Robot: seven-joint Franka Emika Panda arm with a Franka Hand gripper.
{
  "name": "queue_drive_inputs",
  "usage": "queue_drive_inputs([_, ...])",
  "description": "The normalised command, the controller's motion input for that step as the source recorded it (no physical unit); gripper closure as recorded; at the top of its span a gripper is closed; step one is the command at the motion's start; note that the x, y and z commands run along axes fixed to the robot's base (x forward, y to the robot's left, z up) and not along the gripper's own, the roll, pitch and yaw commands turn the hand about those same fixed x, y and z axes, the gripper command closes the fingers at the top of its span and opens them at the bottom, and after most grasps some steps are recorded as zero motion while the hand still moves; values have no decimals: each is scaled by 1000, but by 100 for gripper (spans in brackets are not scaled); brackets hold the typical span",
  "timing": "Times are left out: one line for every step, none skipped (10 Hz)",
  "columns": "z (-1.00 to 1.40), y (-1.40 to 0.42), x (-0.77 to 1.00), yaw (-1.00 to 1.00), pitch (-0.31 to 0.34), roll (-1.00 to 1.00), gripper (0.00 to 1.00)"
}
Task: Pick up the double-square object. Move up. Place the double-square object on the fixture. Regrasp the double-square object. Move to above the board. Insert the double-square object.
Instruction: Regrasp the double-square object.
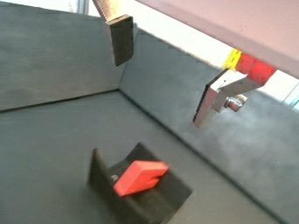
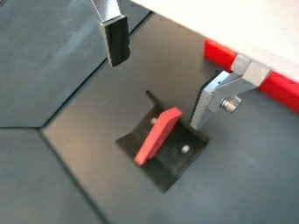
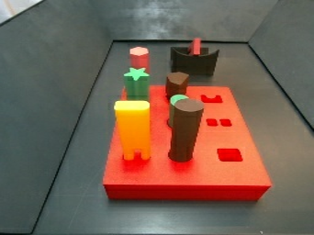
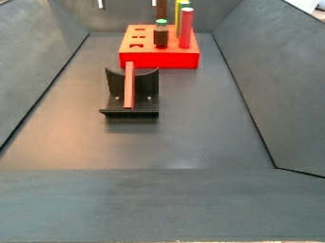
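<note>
The end effector (image 2: 163, 74) hangs released above the fixture (image 2: 163, 149), where the double-square object (image 2: 158, 136) leans. It looks light, rigid, probably slick; grip its upper flat sides.

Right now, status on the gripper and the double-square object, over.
Gripper open, empty, above the fixture. Double-square object leaning on the fixture, untouched by the fingers. Board apart, pegs standing; nothing blocking the regrasp.
</note>
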Motion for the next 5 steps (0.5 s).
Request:
queue_drive_inputs([-17,-33,89,57,91,1000,0])
queue_drive_inputs([-24,-39,108,75,128,1000,0])
queue_drive_inputs([-24,-41,120,92,154,1000,0])
queue_drive_inputs([-24,-45,129,117,179,1000,0])
queue_drive_inputs([-25,-46,137,153,203,1000,0])
